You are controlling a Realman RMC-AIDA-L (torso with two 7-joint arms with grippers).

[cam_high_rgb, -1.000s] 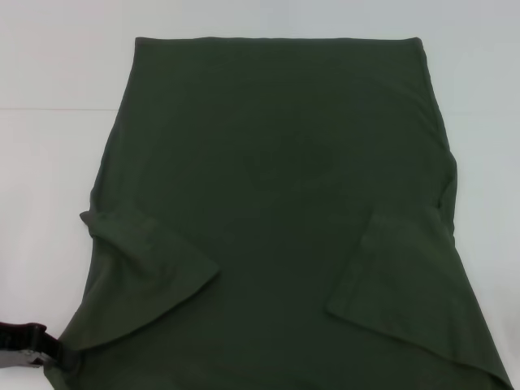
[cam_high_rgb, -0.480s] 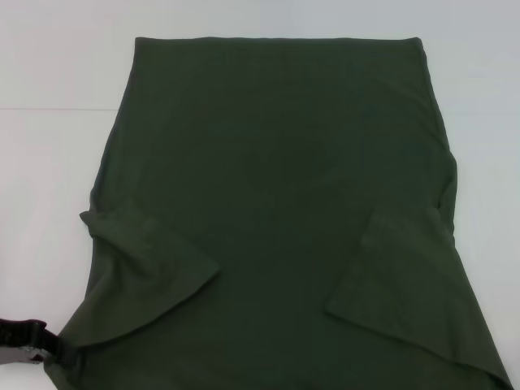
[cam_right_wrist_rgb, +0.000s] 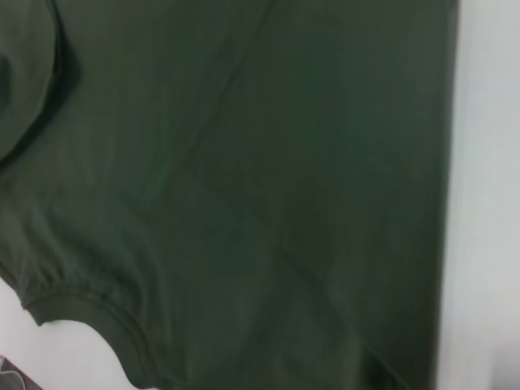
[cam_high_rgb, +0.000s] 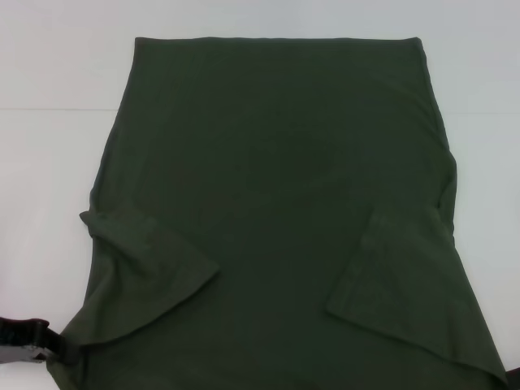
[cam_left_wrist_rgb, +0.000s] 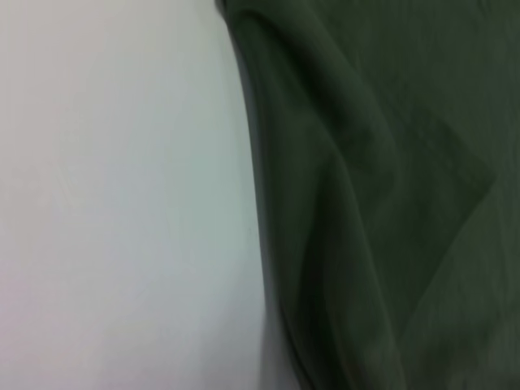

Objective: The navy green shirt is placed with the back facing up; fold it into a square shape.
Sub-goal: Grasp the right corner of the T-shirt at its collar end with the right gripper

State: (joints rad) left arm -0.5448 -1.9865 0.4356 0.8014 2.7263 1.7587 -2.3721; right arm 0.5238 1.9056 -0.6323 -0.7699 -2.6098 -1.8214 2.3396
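The dark green shirt (cam_high_rgb: 276, 211) lies spread across the white table (cam_high_rgb: 57, 73), hem at the far side and both sleeves turned in over the body, so the side folds look done and the lengthwise fold comes next. The left gripper (cam_high_rgb: 36, 341) is right at the shirt's near left corner, and it's closed. The right gripper barely shows at the near right corner; both need firm corner pinches before carrying the near edge toward the hem.
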